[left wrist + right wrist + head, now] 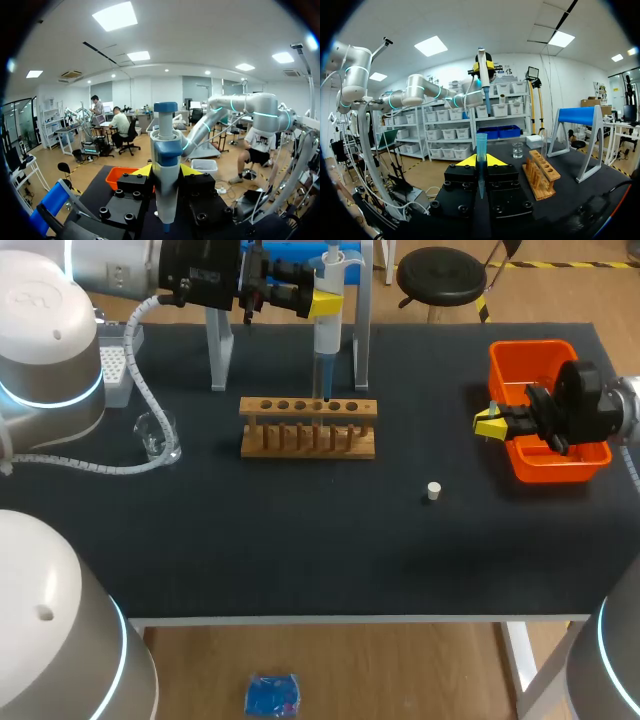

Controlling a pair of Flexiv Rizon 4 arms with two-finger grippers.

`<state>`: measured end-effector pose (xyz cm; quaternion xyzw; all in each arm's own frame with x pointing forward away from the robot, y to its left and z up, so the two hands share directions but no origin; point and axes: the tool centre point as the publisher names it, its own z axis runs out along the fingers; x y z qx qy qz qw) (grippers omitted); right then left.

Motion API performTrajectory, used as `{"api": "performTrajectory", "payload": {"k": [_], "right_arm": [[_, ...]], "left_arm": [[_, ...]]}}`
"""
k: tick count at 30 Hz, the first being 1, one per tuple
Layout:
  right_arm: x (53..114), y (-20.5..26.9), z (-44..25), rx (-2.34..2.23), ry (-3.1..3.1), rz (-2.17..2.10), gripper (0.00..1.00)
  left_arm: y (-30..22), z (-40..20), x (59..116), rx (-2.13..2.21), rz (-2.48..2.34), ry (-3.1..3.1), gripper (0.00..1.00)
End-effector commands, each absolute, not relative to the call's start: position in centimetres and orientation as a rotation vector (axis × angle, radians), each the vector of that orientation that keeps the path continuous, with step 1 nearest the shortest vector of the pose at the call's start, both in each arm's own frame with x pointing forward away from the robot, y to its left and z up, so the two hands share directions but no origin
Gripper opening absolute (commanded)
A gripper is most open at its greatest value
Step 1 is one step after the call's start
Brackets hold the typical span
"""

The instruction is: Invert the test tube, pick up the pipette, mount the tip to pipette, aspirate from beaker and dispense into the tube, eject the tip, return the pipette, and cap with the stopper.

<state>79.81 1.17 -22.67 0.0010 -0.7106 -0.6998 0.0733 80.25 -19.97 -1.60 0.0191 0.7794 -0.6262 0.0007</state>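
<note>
Orange bin [530, 346] at table's [300, 530] R edge; right gripper [488, 423] w/ tip [481, 165] beside.

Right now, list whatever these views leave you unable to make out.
Head view: the pipette ends against the wooden rack; whether a tube sits under it cannot be told.
Head view: the beaker is too small and clear to show any liquid.
Right wrist view: the blue tapered piece in the right gripper could be tip or tube; the head view shows it too small.

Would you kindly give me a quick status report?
Left gripper shut on pipette, above rack. Right gripper shut on tip, by orange bin. White stopper seen between them.
</note>
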Motion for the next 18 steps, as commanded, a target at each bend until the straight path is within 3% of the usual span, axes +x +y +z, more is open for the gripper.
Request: {"api": "performTrajectory", "payload": {"k": [1,18], "right_arm": [[79.8,1.1,-22.7,0.006,-2.132,-2.101,0.00],[81.3,9.2,-23.6,0.173,-2.331,-1.989,0.00]], "left_arm": [[-19.9,-1.6,80.2,0.061,-1.970,2.443,0.00],[-19.9,-1.6,80.2,0.061,-1.970,2.443,0.00]]}}
